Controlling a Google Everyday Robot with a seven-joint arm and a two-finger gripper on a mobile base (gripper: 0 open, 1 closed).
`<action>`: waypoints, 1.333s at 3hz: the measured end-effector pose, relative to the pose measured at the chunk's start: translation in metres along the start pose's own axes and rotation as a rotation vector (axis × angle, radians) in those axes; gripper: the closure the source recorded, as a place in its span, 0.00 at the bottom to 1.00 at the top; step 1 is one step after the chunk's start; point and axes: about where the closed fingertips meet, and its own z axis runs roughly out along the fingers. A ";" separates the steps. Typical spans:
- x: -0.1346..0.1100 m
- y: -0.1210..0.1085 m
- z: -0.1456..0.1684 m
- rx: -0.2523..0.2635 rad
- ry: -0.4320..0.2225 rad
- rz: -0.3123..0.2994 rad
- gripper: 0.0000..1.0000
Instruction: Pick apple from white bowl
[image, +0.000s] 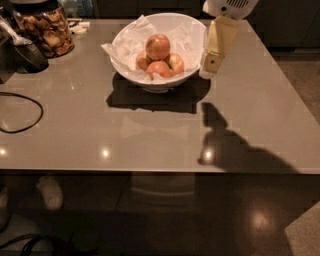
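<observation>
The white bowl (150, 30), lined with crumpled white paper, stands at the back middle of the grey table. The large reddish-orange apple (157, 46) sits on top of a pile of smaller apples in it. My gripper (211, 64) hangs from the top right with pale yellow fingers (217, 42) pointing down. It is just beside the bowl's right rim, above the table, right of the apple and apart from it. It holds nothing.
A glass jar of brown snacks (46, 29) stands at the back left, with a dark scoop (27, 50) beside it. A black cable (20, 112) loops along the left edge. The table's front edge (150, 171) is near; the floor lies below.
</observation>
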 end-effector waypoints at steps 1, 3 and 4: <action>-0.004 -0.004 0.001 0.013 -0.010 -0.003 0.00; -0.045 -0.068 0.024 0.039 -0.102 0.057 0.00; -0.049 -0.074 0.021 0.058 -0.117 0.057 0.00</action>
